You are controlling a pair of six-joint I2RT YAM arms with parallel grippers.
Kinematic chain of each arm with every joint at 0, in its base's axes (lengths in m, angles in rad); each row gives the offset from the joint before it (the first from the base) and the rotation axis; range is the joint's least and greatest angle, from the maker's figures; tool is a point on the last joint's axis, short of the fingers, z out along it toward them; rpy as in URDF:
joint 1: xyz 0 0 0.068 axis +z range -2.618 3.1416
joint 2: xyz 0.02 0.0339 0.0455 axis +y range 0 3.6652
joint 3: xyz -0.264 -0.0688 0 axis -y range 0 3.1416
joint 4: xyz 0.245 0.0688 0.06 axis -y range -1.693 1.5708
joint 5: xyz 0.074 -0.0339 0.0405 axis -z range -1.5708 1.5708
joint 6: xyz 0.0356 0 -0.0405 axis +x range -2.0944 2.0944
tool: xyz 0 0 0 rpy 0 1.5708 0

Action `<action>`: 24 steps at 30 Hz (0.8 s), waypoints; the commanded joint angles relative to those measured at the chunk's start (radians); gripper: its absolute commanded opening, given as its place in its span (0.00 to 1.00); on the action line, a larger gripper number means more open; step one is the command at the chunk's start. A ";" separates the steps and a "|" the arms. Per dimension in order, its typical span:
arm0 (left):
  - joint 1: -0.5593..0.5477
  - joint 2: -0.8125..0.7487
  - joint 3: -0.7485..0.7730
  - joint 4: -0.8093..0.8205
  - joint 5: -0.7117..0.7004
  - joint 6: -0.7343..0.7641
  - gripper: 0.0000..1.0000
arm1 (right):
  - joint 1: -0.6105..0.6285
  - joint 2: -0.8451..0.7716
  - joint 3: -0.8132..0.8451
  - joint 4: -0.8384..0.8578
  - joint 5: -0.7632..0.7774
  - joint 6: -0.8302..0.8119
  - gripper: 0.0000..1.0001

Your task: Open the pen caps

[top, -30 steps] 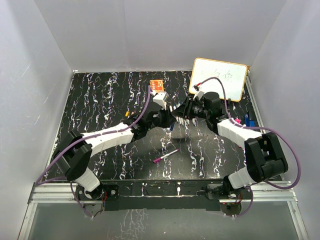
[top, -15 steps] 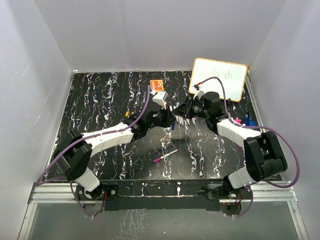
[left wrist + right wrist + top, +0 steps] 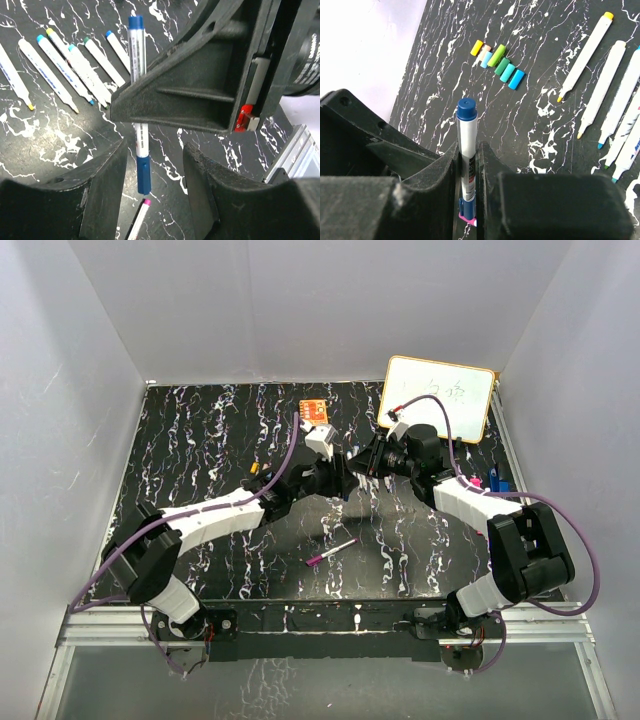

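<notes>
Pen cap (image 3: 143,175), dark blue, sits on the lower end of a white-barrelled pen (image 3: 135,55), between the left gripper's (image 3: 154,150) parted fingers and touching neither. Right gripper (image 3: 467,150) is clamped on the barrel. Loose caps (image 3: 498,62) lie in a row beyond it on the worktop (image 3: 540,30), with uncapped pens (image 3: 600,90) further right.

Robotics lab cell — plain white panel walls (image 3: 100,340) enclose a black white-veined tabletop (image 3: 200,430), silver aluminium mounting rail (image 3: 330,642) along the bottom edge.
</notes>
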 commanded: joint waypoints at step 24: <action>0.003 0.037 -0.066 0.088 0.080 -0.011 0.31 | 0.006 -0.063 0.047 0.018 0.019 0.000 0.00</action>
